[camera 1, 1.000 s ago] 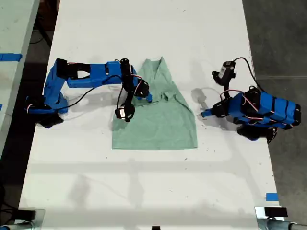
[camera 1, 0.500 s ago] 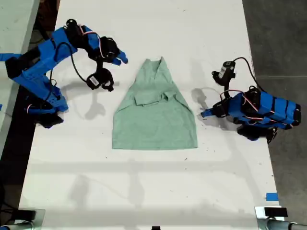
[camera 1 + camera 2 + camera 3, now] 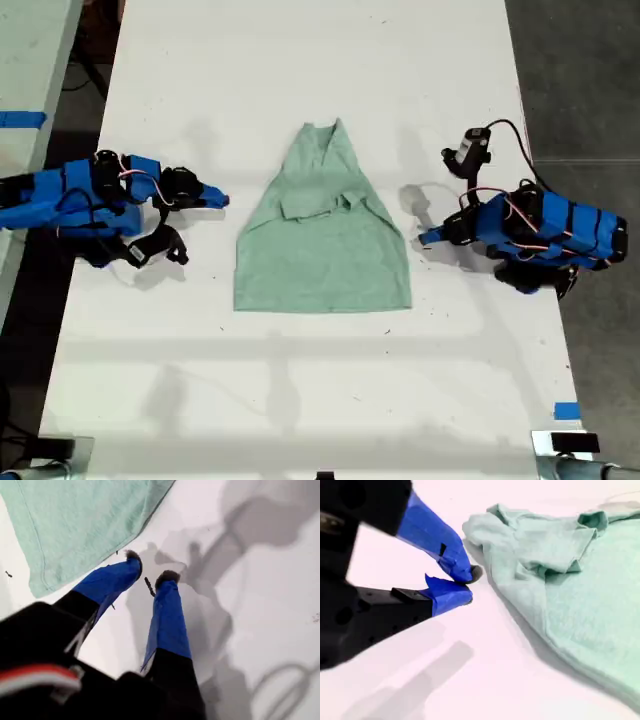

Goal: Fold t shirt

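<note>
Mint-green cloth, the t shirt lies mid-table, both sleeves folded inward and its body tapering toward the collar. The lengthwise fold appears not yet made, so roughly half the job looks done. My first gripper, jaws slightly parted and empty, rests beside the hem corner. My second gripper, tips nearly together, holds nothing.
</note>
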You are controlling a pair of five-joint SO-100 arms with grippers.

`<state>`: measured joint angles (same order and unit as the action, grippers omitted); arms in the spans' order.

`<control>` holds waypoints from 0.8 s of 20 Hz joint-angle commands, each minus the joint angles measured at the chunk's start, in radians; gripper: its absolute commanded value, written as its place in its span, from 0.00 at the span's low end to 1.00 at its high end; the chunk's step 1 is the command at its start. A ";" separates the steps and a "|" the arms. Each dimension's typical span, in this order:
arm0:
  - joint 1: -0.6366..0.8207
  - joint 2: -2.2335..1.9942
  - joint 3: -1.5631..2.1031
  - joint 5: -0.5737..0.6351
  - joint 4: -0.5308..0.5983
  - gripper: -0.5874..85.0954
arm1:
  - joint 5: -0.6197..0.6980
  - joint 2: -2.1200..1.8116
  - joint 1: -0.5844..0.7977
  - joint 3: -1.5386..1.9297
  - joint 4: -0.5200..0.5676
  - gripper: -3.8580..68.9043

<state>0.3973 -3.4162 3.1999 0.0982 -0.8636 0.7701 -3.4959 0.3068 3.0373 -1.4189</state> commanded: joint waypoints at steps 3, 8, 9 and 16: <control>0.100 -0.169 0.094 -0.067 -0.147 0.00 | -0.008 -0.011 -0.009 0.052 0.043 0.18; 0.074 -0.169 0.094 -0.072 -0.152 0.00 | -0.008 -0.011 -0.009 0.052 0.043 0.18; 0.071 -0.169 0.094 -0.072 -0.152 0.00 | -0.008 -0.011 -0.009 0.052 0.043 0.18; 0.066 -0.169 0.094 -0.072 -0.152 0.00 | -0.009 -0.011 -0.011 0.052 0.043 0.17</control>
<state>0.4740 -3.5772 3.2490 0.0399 -1.0140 0.7701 -3.4959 0.3053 3.0373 -1.4036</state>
